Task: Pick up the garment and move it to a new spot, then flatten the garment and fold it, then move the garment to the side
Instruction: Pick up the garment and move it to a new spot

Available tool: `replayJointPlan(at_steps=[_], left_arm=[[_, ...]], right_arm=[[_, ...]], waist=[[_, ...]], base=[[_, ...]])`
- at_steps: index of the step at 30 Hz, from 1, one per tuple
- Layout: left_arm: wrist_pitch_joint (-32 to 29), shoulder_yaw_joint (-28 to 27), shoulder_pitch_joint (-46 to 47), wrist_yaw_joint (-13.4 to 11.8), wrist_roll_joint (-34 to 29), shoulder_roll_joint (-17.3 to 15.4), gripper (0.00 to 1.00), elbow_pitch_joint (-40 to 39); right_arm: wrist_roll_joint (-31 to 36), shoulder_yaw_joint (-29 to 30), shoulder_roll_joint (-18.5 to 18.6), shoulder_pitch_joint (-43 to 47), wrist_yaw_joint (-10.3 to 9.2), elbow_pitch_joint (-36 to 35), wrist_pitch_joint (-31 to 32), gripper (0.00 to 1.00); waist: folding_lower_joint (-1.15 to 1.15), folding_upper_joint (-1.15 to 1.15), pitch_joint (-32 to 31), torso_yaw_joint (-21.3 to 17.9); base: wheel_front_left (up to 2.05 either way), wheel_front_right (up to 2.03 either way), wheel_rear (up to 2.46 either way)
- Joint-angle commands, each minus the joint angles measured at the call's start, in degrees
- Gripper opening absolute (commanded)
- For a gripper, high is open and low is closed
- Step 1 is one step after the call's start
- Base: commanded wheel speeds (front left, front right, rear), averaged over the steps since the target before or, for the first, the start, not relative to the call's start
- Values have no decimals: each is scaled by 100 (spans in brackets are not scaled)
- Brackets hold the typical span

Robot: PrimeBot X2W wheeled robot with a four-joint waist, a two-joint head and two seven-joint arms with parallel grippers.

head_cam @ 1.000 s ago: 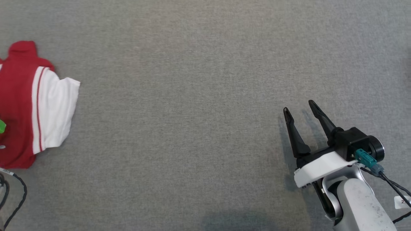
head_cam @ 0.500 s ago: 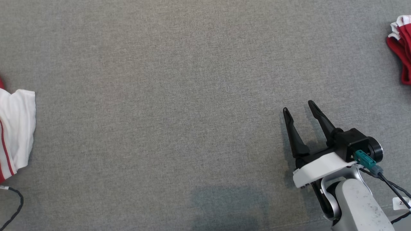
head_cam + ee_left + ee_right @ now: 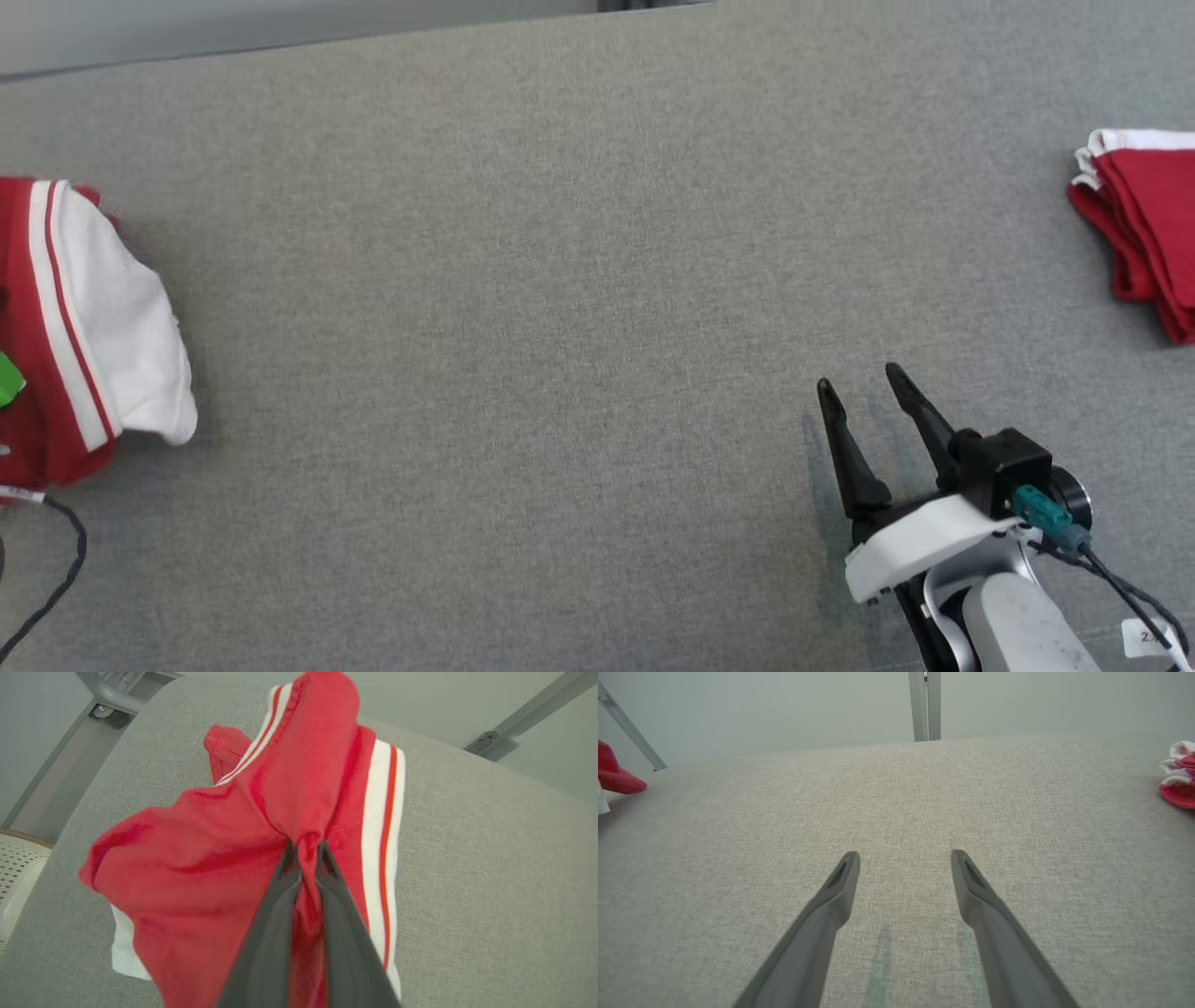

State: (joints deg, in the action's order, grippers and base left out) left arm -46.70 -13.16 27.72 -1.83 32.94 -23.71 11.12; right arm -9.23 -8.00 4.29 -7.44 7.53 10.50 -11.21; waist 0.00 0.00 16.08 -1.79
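The garment (image 3: 84,317) is red with white sleeves and red-and-white striped trim, bunched at the far left edge of the head view. In the left wrist view my left gripper (image 3: 306,847) is shut on a raised fold of its red cloth (image 3: 224,858), and the rest drapes down onto the grey table. The garment also appears as a red lump (image 3: 616,777) at the left edge of the right wrist view. My right gripper (image 3: 864,387) hovers low over bare table at the lower right, far from the garment, open with nothing between its fingers (image 3: 840,882).
A folded red and white garment (image 3: 1144,224) lies at the right edge, also in the right wrist view (image 3: 1178,779). The grey fabric table (image 3: 560,280) ends at a far edge (image 3: 280,37). A black cable (image 3: 56,579) loops at the lower left.
The head camera has swung and tilted, bringing the table's far edge and the folded pile into view. The garment at the left now looks more bunched. My right gripper stays open.
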Motion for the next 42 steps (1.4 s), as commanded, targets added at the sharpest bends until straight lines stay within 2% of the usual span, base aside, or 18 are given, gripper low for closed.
replayJointPlan(at_steps=[1,4,11,16,22,29,36,41,42], left_arm=[[-31,46,128,88,61,-43,0,-116],[-49,205,312,213,127,19,0,-316],[-45,733,725,523,354,478,0,-716],[-8,1252,908,681,455,866,0,-954],[226,1605,761,709,464,1326,0,-784],[855,1798,329,734,385,1663,0,-33],[2226,1989,-148,825,55,1842,0,1257],[2995,2240,-232,870,-180,1888,1,2094],[3129,2297,-234,873,-249,1889,42,2226]], right_arm=[[-32,16,-17,153,-9,48,-55,100],[-77,10,-56,329,-9,146,-75,100],[-115,-49,-105,605,-9,184,-74,100],[-90,-67,-113,678,-9,99,-7,100],[-63,-135,-126,734,-9,13,90,100],[-31,-121,-131,776,-9,-106,165,100],[-68,-207,-133,601,-9,-204,167,100],[-73,-168,-136,614,-9,-182,136,100],[-69,-144,-137,633,-9,-169,128,100]], waist=[[0,0,-651,56],[0,0,-1045,-19],[0,0,-1779,-394],[0,0,-1904,-765],[0,0,-1844,-1306],[0,0,-1553,-1837],[0,0,-1194,-2193],[0,0,-1122,-2232],[0,0,-1136,-2212]], base=[[0,0,0],[0,0,0],[0,0,0],[0,0,0],[0,0,0],[0,0,0],[0,0,0],[0,0,0],[0,0,0]])
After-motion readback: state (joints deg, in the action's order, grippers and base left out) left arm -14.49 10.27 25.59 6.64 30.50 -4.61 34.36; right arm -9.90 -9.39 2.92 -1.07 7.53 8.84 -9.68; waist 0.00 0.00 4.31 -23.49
